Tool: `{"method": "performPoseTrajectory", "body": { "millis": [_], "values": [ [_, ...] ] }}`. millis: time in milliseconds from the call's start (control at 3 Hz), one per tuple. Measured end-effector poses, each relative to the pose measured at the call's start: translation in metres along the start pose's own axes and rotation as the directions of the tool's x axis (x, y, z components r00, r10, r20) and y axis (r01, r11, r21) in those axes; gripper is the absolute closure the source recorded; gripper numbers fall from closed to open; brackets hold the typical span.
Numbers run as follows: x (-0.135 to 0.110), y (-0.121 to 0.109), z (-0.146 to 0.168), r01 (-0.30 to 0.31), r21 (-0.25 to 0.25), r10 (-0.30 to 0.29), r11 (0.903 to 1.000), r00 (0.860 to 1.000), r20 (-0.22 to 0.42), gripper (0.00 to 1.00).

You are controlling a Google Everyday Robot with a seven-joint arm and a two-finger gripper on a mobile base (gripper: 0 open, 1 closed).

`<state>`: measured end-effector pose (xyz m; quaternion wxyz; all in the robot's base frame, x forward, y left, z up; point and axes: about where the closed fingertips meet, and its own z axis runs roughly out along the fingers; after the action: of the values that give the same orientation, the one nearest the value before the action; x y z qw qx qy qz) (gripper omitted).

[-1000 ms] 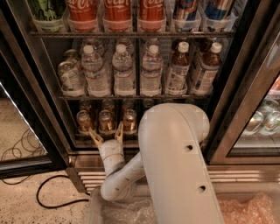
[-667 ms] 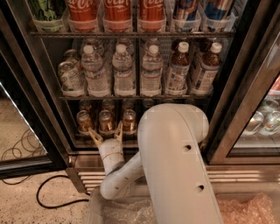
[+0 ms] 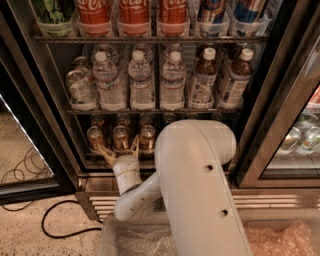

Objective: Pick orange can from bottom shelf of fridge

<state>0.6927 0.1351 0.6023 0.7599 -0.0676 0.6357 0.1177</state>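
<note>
Camera view is showing the pincer (image 3: 119,149) sitting low at the front edge of the bottom shelf (image 3: 91,160) of the fridge (image 3: 45,100). Its tan fingers (image 3: 102,151) are spreading in a wide V and pinching nothing. The orange can (image 3: 120,137), the middle one of the front row, is standing upright just behind the gap between them. Neighbouring cans (image 3: 146,138) are crowding it on both sides.

The step in hand is looking like the final approach before the grip. To do it well, the pincer is needing to be centred on that middle can, with one finger threading into each narrow gap beside it. It should be going deep enough to be pressing on the can's widest part before squeezing. A skewed entry is risking a nudge to a neighbour. The white arm (image 3: 195,185) is hiding the right part of the shelf, so a straight pull-out is seeming safest.

As for writing, the red cans (image 3: 132,10) on the top rack are showing part of the white Coca-Cola script. The water bottles (image 3: 140,80) are carrying labels I cannot read, and nothing legible is showing on the orange can.
</note>
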Motion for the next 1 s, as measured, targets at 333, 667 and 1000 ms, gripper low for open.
{"method": "performPoseTrajectory", "body": {
  "millis": [333,667,1000],
  "values": [
    [0.000,-0.006,0.004,0.001,0.013,-0.001,0.9999,1.000,0.003,0.11],
    [0.000,-0.011,0.007,0.003,0.027,-0.003,0.9996,1.000,0.006,0.11],
    [0.000,-0.021,0.009,0.004,0.055,-0.005,0.9985,1.000,0.008,0.12]
  ]
}}
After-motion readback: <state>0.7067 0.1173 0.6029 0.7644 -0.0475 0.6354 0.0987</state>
